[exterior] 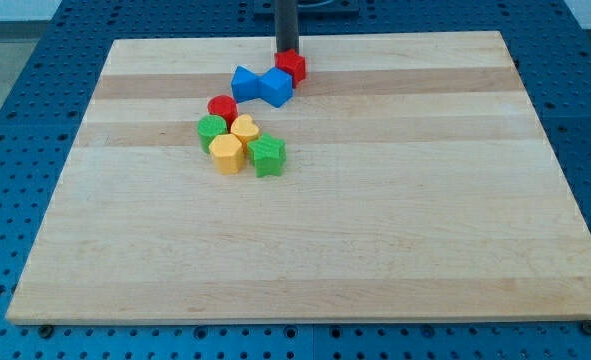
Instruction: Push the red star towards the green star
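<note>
The red star [292, 66] lies near the view's top, at the top right end of a chain of blocks. My tip [287, 52] stands right at its top edge, touching or nearly touching it. The green star [268, 156] lies lower down, at the bottom right of the cluster, below and slightly left of the red star. Two blue blocks [276, 87] [246, 82] lie side by side between the two stars, just below and left of the red star.
A red round block [222, 107], a green round block [211, 128], a yellow heart [244, 128] and a yellow hexagon-like block [226, 154] crowd to the left of the green star. The wooden board [395, 220] ends just above my tip.
</note>
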Controlling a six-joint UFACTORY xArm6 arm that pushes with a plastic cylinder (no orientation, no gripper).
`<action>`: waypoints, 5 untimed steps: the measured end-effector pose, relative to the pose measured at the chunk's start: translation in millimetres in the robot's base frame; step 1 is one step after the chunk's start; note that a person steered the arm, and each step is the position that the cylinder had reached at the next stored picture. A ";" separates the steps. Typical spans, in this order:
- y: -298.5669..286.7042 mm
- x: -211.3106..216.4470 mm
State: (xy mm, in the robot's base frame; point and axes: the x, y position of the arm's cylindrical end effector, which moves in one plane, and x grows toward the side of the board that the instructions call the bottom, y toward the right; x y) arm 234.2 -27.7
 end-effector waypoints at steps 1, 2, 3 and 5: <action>10.2 20.6; 30.2 33.3; 51.7 51.8; 55.1 69.8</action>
State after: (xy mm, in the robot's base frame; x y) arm 304.0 27.4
